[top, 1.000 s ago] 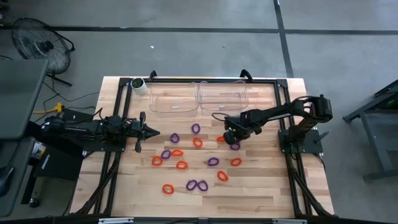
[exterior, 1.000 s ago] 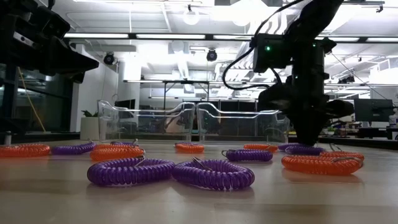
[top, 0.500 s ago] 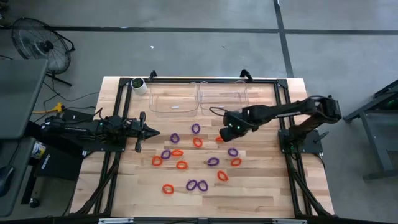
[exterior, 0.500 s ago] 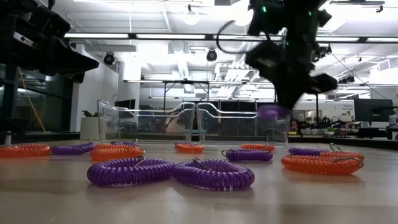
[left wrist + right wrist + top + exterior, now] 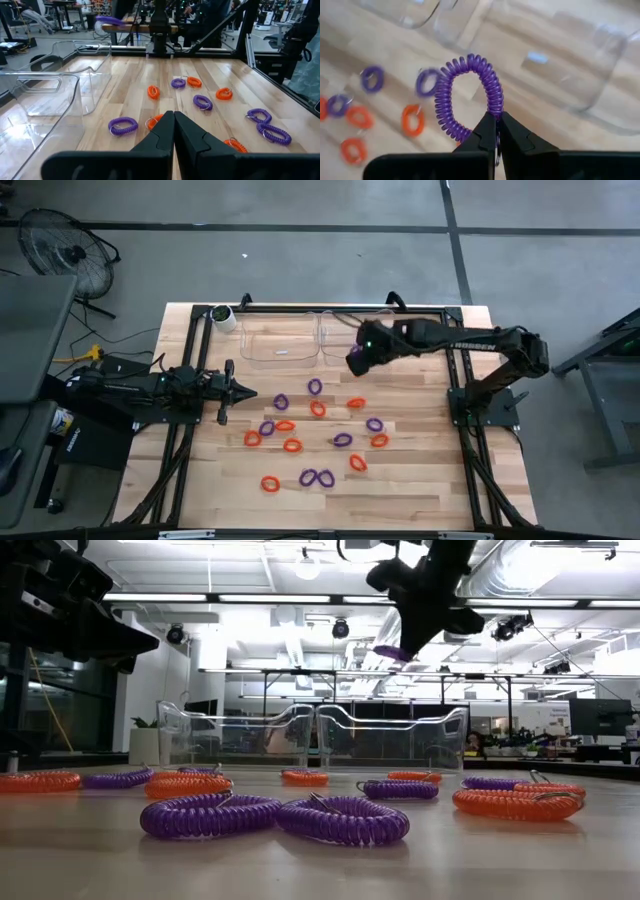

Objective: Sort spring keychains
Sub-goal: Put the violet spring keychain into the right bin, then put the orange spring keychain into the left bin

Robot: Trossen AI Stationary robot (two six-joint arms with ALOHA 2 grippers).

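Several orange and purple spring keychains (image 5: 316,442) lie flat on the wooden table's middle. My right gripper (image 5: 356,360) hangs high over the near rim of the right clear bin (image 5: 362,330), shut on one purple keychain (image 5: 467,95), which also shows in the low view as a purple loop (image 5: 393,653). My left gripper (image 5: 247,393) waits shut at the table's left, level and well above the top, touching nothing; its closed fingers (image 5: 167,131) point across the keychains. My right gripper pinches the purple keychain's coil at one spot of the loop (image 5: 492,111) between its two fingertips. The fingers come slanting down from the table's right side and lie across the coil. The loop sticks out beyond the fingertips, lifted well clear of the table and bins.
Two clear bins stand side by side at the far edge, the left one (image 5: 280,342) next to the right. A white cup (image 5: 223,318) sits at the far left corner. A black frame (image 5: 452,360) runs round the table.
My right gripper has risen from among the keychains at the table's right middle, carrying the purple keychain clear of the top. It has gone toward the far edge and a little left, up over the right bin's near rim, tipping less steeply down as it went.
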